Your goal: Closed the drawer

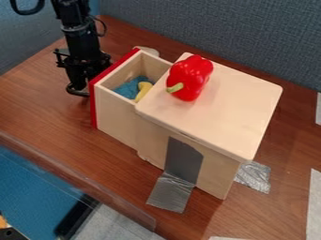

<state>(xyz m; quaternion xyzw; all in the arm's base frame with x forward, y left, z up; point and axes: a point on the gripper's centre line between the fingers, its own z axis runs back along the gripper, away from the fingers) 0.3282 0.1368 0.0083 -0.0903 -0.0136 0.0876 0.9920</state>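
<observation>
The black gripper (80, 83) hangs low at the upper left, just outside the red front of the drawer; whether it touches that front I cannot tell. Pulled out of the wooden box (216, 110), the drawer (115, 117) extends toward the upper left, and its inside is exposed from above. In it lie a blue cloth-like thing (128, 87) and a yellow curved object (143, 89), partly hidden by the box's top.
On the box's top rests a red pepper (190, 77) with a green stem. Silver tape (171, 191) holds the box to the brown table (37, 101). A grey-blue partition (232, 33) stands behind, and a clear panel edge (75, 176) runs along the lower left.
</observation>
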